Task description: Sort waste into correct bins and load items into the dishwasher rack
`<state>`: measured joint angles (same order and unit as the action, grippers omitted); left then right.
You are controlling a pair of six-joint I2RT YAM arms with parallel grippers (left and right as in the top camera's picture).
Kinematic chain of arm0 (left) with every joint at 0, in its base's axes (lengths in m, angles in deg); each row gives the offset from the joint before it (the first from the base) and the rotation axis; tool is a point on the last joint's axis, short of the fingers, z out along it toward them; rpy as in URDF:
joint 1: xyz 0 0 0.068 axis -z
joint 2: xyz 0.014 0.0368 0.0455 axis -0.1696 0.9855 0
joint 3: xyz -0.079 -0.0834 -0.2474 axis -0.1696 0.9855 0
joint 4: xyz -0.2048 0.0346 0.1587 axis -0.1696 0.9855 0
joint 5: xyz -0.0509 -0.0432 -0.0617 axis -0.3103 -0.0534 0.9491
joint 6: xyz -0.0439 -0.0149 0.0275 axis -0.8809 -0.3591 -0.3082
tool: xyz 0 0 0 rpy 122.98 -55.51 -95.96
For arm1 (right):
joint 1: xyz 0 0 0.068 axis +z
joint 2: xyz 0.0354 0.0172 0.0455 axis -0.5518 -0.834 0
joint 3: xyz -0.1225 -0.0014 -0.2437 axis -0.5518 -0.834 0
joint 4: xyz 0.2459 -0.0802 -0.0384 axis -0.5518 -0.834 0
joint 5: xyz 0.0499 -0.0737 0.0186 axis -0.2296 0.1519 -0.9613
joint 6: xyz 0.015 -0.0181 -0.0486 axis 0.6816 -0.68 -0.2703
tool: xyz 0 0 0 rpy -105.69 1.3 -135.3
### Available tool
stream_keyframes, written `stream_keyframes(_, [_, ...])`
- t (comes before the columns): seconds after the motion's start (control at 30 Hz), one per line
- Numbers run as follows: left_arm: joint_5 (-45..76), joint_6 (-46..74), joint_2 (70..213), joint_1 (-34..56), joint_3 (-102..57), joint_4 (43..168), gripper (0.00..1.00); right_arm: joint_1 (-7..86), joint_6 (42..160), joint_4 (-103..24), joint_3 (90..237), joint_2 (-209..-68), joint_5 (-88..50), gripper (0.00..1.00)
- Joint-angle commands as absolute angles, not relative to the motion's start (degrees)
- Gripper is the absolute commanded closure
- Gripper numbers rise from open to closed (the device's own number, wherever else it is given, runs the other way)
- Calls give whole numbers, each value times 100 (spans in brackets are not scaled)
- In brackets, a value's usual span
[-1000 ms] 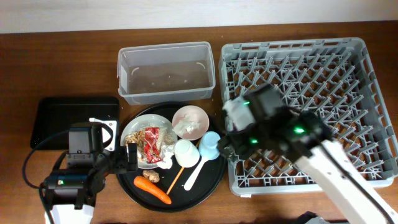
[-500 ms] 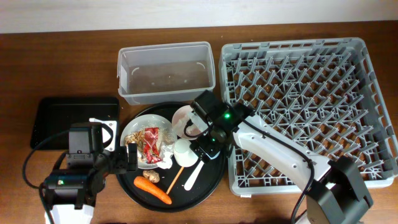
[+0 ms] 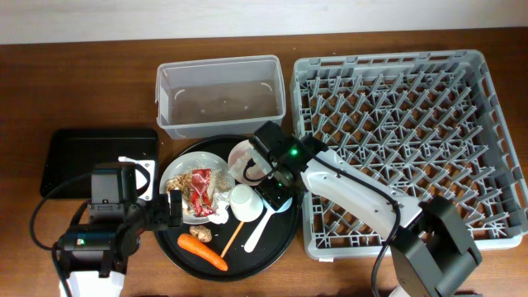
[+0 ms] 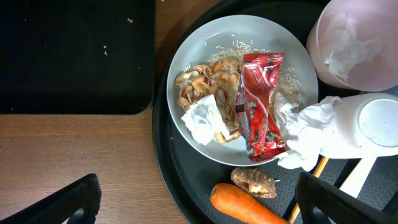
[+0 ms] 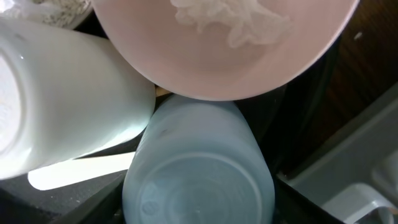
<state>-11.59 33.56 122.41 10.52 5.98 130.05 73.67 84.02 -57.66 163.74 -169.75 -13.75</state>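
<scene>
My right gripper (image 3: 276, 194) (image 5: 199, 205) is closing on the upturned light blue cup (image 5: 199, 168), which stands on the round tray beside the pinkish bowl (image 3: 247, 155) (image 5: 186, 68) holding a tissue (image 5: 230, 15). The white cup (image 3: 245, 202) (image 5: 62, 112) and white fork (image 3: 257, 231) lie just left. The grey plate (image 4: 186, 62) carries the red wrapper (image 4: 260, 106), tissues (image 4: 202, 118) and rice crumbs. The carrot (image 4: 245, 205), brown lump (image 4: 254, 182) and chopstick (image 3: 233, 238) lie in front. My left gripper (image 4: 196, 199) (image 3: 169, 210) is open and empty by the plate's left edge.
The grey dishwasher rack (image 3: 396, 140) fills the right side. The clear tub (image 3: 220, 95) stands at the back and the shallow black tray (image 3: 99, 157) at the left. Everything else sits on the big round black tray (image 3: 264, 252).
My right arm swung left from over the rack's edge to the round tray, and its gripper came down round the light blue cup. The left arm has not moved.
</scene>
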Motion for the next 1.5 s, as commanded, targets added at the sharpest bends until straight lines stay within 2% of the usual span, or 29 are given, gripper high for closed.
stream_keyframes(0.0, [-1111, 3297, 12198, 1074, 465, 12994, 1, 7389, 8529, -5814, 16484, -16927, -1332, 37])
stream_keyframes(0.17, [-1111, 3297, 12198, 1074, 465, 12994, 1, 7181, 8800, -6138, 17067, -16193, -1159, 43])
stream_keyframes(0.3, [-1113, 3299, 12198, 1074, 465, 12994, 1, 6102, 9108, -6564, 17513, -15026, -1148, 43])
stream_keyframes(0.33, [-1113, 3297, 12198, 1074, 465, 12994, 1, 5665, 9208, -6708, 17513, -14790, -1117, 43])
stream_keyframes(0.43, [-1111, 3297, 12198, 1074, 465, 12992, 1, 3612, 9016, -7198, 17513, -14390, -1113, 43])
stream_keyframes(0.53, [-1113, 3297, 12198, 1074, 465, 12990, 1, 2010, 8699, -7320, 17511, -14442, -1087, 43])
stream_keyframes(0.6, [-1111, 3297, 12198, 1074, 465, 12992, 1, 587, 8727, -7318, 17500, -14641, -967, 43])
stream_keyframes(0.73, [-1111, 3297, 12198, 1074, 465, 12992, 1, -305, 8900, -7191, 17485, -15170, -1028, 44])
stream_keyframes(1.2, [-1109, 3297, 12198, 1074, 465, 12994, 1, -449, 9053, -6717, 17456, -16908, -578, 46])
stream_keyframes(1.47, [-1111, 3297, 12198, 1074, 465, 12992, 1, -451, 9160, -6481, 17729, -16903, -623, 46])
